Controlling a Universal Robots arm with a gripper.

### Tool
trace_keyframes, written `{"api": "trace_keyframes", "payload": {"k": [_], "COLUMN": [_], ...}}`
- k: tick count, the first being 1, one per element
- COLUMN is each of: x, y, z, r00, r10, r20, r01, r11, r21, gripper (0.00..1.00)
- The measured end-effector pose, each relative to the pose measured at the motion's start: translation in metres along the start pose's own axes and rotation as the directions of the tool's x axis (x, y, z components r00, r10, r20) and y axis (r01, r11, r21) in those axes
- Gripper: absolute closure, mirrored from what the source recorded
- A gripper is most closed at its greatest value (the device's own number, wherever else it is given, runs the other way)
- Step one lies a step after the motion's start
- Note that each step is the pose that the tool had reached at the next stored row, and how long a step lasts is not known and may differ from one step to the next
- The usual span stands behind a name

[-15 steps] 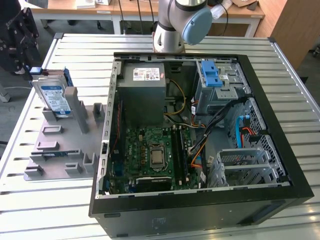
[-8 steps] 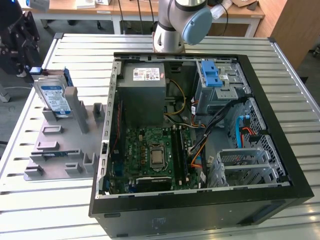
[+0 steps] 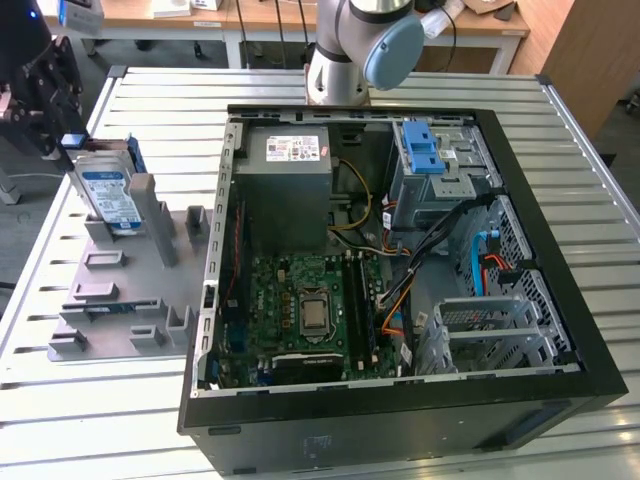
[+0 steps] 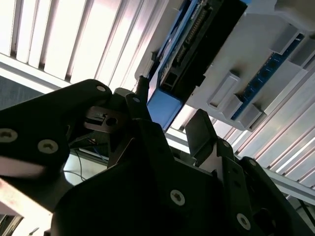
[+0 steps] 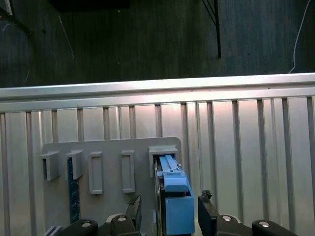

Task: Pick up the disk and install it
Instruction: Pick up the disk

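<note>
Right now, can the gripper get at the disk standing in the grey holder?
Likely yes: the gripper straddles the disk, fingers open on either side, with nothing between them and its blue frame.

My gripper (image 5: 170,202) has smooth, matt black fingers (image 4: 201,130), and the links behind them carry small silvery screw heads. The disk (image 3: 108,190) shows dull silver metal under what looks like a paper label. Its carrier frame (image 5: 176,196) is smooth blue plastic with a faint sheen. The holder (image 3: 120,290) near the table's edge at the exterior view's left is matt grey plastic. The table (image 3: 60,400) is ribbed bare metal with a bright brushed finish. The computer case (image 3: 400,425) is matt black.
</note>
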State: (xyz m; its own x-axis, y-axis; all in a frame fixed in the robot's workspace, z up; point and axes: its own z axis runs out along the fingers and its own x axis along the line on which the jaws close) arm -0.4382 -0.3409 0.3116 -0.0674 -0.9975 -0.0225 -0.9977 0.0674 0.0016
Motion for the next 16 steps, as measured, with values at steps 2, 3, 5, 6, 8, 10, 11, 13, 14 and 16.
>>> {"api": "trace_keyframes", "payload": {"k": [2,3,5,6,8,10,11,13,14,16], "x": [-0.0002,-0.0004,-0.0005,-0.0004,-0.0005,-0.0007,-0.0006,-0.0007,-0.0007,-0.001], "y": [0.0,0.0,0.0,0.0,0.0001,0.0001,0.0001,0.0001,0.0,0.0004], "z": [0.002,0.0029,0.0051,0.0063,0.0087,0.0092,0.0092,0.0093,0.0097,0.0116], "r00": [1.0,1.0,1.0,1.0,1.0,1.0,1.0,1.0,1.0,1.0], "r10": [0.0,0.0,0.0,0.0,0.0,0.0,0.0,0.0,0.0,0.0], "r20": [0.0,0.0,0.0,0.0,0.0001,-0.0001,-0.0001,-0.0002,-0.0001,0.0], "r01": [0.0,0.0,0.0,0.0,0.0,0.0,0.0,0.0,0.0,0.0], "r11": [1.0,1.0,1.0,1.0,1.0,1.0,1.0,1.0,1.0,1.0], "r21": [0.0001,0.0,0.0,0.0,0.0001,-0.0002,-0.0002,-0.0001,0.0001,0.0002], "gripper": [0.42,0.44,0.51,0.51,0.51,0.51,0.51,0.51,0.51,0.51]}}
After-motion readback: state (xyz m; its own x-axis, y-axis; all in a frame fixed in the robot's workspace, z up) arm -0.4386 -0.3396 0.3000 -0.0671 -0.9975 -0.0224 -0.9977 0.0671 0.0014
